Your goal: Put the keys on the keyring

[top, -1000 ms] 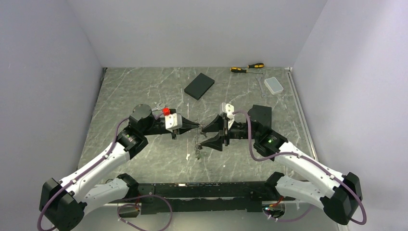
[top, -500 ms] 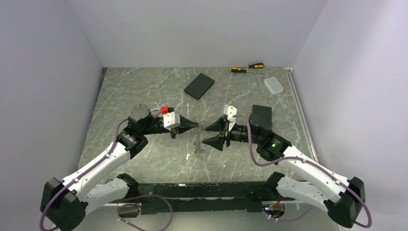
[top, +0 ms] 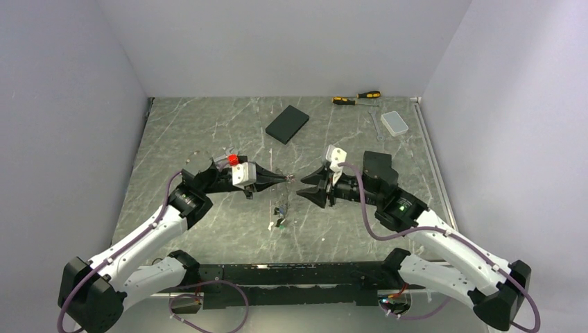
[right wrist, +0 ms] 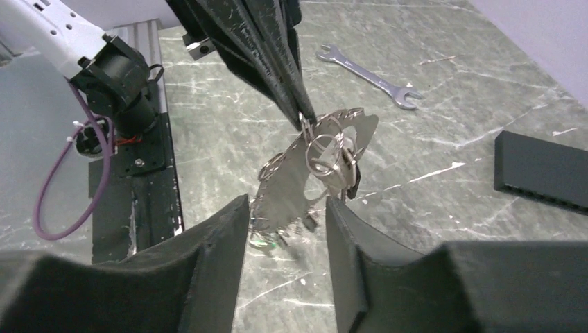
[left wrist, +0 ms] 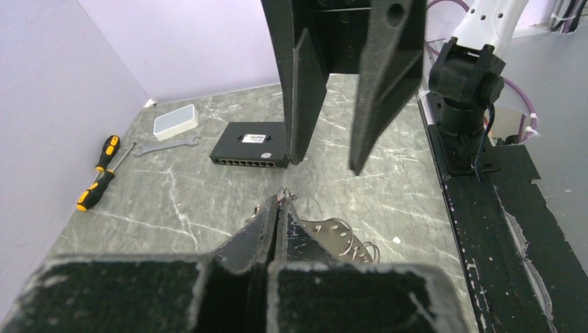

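Two tools face each other tip to tip over the middle of the grey marbled table, and only one of them has anything in it. My left gripper is pressed together, its tips pinching the top of the large thin silver metal plate of the keyring. The plate hangs from that pinch clear of the table. Its long axis runs down and away from the left tips, slanting to the left in the right wrist view. Small silver keys with coloured plastic heads dangle against it on little rings, one head black, with something green lower down. I cannot tell how many are threaded on.

My right gripper is partly open and empty. From its wrist camera the hanging plate lies straight ahead, framed between my two right fingers and just beyond their tips, touching neither. In the overhead view the right tips stand just beside the left tips, not touching them.

So the right arm is the free one. I judge its approach must come straight forward along the gap, closing across the plate's thin side below the left pinch.
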Controlling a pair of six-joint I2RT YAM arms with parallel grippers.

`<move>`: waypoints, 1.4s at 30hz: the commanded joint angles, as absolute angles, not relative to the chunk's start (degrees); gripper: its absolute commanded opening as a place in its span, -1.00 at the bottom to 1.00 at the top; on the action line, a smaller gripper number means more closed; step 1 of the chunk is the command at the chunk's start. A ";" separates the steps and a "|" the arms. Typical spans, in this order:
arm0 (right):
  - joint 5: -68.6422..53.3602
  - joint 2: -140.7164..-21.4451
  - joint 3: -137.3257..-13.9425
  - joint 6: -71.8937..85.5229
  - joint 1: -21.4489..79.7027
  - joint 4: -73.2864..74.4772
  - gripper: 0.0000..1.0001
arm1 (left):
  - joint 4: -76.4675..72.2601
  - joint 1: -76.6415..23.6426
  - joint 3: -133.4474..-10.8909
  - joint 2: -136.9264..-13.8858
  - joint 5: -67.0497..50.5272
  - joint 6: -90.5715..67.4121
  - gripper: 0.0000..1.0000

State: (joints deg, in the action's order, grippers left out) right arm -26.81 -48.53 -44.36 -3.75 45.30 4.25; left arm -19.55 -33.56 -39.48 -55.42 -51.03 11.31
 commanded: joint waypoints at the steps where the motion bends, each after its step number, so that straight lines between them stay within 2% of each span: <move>1: -27.00 -51.31 -49.21 -5.38 45.29 0.64 -0.19 | -25.92 -33.35 -38.63 -53.45 -51.39 9.65 -1.00; 8: -28.76 -53.96 -49.88 -5.25 45.27 -3.31 -0.14 | -33.43 -33.32 -35.60 -52.52 -48.56 5.30 -1.00; 17: -31.84 -56.92 -49.26 -4.48 45.28 -7.41 -0.24 | -38.47 -33.40 -33.67 -51.38 -46.15 2.73 -1.00; 22: -33.00 -57.64 -48.94 -4.88 45.30 -9.72 -0.42 | -41.10 -33.40 -33.36 -51.69 -46.38 1.00 -1.00; 26: -34.34 -58.24 -49.06 -4.89 45.15 -11.19 -0.45 | -44.29 -33.32 -32.87 -52.53 -46.08 -1.79 -1.00; 29: -34.91 -58.62 -48.97 -5.07 45.25 -11.62 -0.65 | -45.92 -33.40 -32.71 -52.80 -45.98 -2.74 -1.00; 34: -35.20 -58.71 -48.35 -5.19 45.26 -12.89 -0.76 | -47.28 -33.38 -32.57 -53.39 -46.05 -3.76 -1.00; 38: -35.02 -58.71 -48.25 -5.82 45.19 -13.85 -1.00 | -47.91 -33.34 -32.53 -53.77 -46.01 -4.29 -1.00; 42: -34.45 -58.58 -48.55 -6.73 45.24 -13.20 -1.00 | -44.18 -33.38 -33.34 -52.89 -45.60 -2.30 -1.00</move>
State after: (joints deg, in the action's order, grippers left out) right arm -32.58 -58.52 -47.40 -4.82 44.66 -10.41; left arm -42.22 -33.17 -32.05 -53.63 -46.63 -2.20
